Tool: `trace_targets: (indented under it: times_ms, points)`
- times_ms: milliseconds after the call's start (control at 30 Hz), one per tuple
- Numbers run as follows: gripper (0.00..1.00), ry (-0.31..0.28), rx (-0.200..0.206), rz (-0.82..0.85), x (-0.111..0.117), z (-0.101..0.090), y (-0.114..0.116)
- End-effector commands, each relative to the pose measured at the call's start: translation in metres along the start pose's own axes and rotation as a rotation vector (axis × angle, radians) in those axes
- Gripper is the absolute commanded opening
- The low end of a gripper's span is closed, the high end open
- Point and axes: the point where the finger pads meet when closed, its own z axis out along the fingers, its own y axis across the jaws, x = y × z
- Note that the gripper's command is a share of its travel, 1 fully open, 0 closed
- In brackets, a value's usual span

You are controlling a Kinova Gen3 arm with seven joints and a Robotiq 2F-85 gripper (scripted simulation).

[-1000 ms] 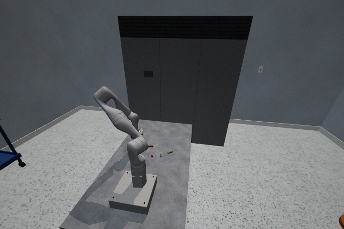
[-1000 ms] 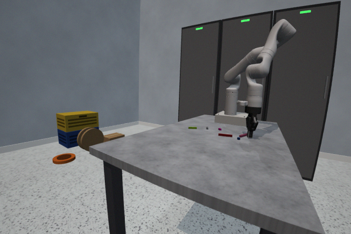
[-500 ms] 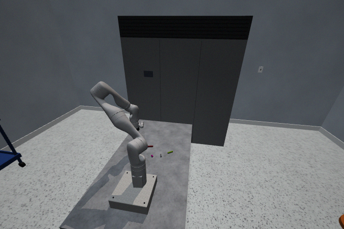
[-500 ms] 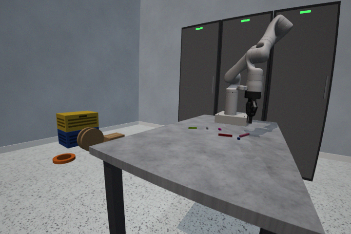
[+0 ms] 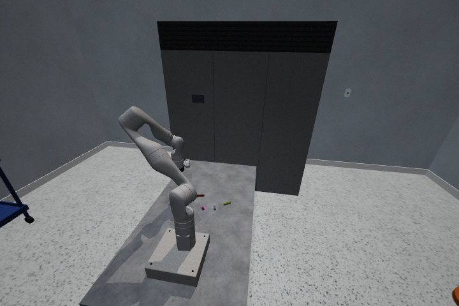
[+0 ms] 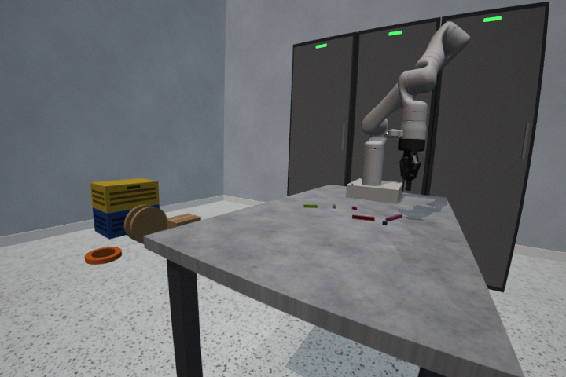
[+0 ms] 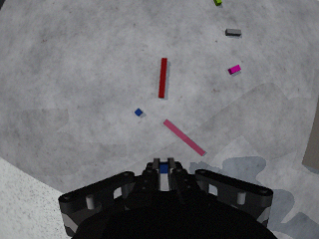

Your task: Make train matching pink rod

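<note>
Gripper (image 5: 182, 168) (image 6: 408, 188) (image 7: 163, 165): one, nearly closed, pinching a short blue rod (image 7: 163, 168) above the table (image 5: 231, 252) (image 6: 270, 253) (image 7: 80, 70). Rod: presumably light, stiff, hardly fragile; slipperiness uncertain; best held squarely by opposite side faces, its stubby length allowing little correction

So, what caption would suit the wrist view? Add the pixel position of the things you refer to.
Pink rod (image 6: 394, 217) (image 7: 184, 137), red rod (image 5: 200, 195) (image 6: 362, 217) (image 7: 162, 78) and blue rod (image 6: 384, 223) (image 7: 139, 113) lying apart beyond the gripper (image 6: 408, 188) (image 7: 163, 165).
</note>
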Motion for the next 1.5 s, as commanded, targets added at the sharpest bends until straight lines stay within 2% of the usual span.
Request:
trace_targets:
  times_ms: [0, 200, 367, 567, 633, 1133, 1200, 1467]
  points:
    - [0.05, -0.001, 0.002, -0.001, 0.0, -0.001, 0.0]
    - [0.05, -0.001, 0.002, -0.007, 0.003, -0.001, 0.0]
    - [0.05, -0.001, 0.002, -0.032, 0.018, -0.001, 0.003]
    - [0.05, -0.002, 0.002, -0.093, 0.052, -0.001, 0.013]
    - [0.05, -0.002, 0.002, -0.093, 0.052, -0.001, 0.013]
    - [0.05, -0.001, 0.003, -0.314, 0.153, -0.002, 0.065]
    - [0.05, -0.001, 0.003, -0.314, 0.153, -0.002, 0.065]
    - [0.05, 0.0, 0.002, -0.388, 0.179, -0.002, 0.087]
